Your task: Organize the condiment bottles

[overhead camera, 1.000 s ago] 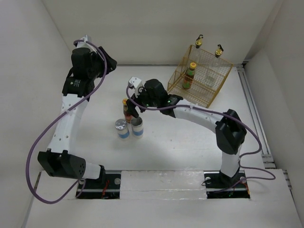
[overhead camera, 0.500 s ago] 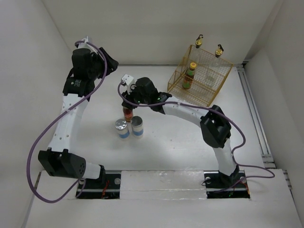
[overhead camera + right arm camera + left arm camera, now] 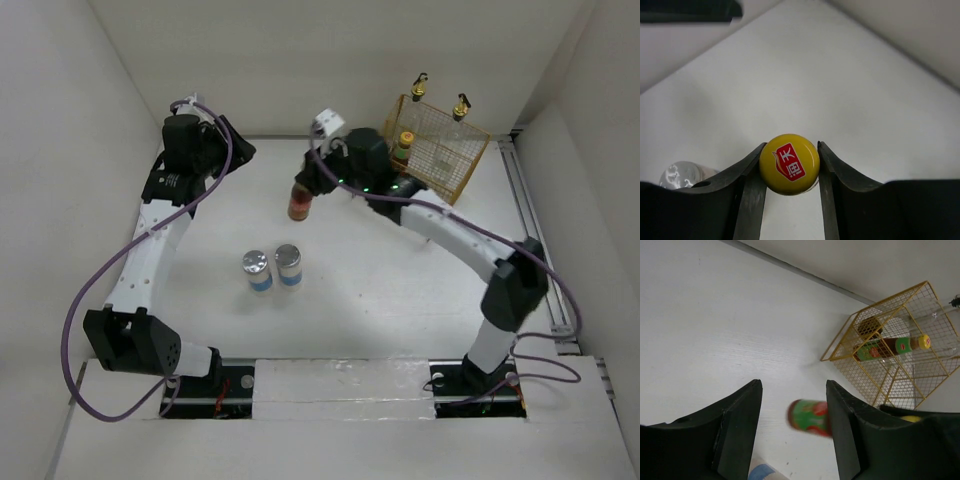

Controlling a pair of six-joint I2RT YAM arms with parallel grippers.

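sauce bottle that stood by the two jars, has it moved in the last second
Yes. The sauce bottle, shut in the right gripper, has left the silver-lidded jars and gone up the top view, toward the yellow wire rack.

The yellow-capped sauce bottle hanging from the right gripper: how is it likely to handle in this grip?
The sauce bottle hangs clear of the table, pinched only at its neck, below the round yellow cap, by the right gripper, so it may swing. The smooth neck could slip. Tall and narrow, it probably tips easily once set down.
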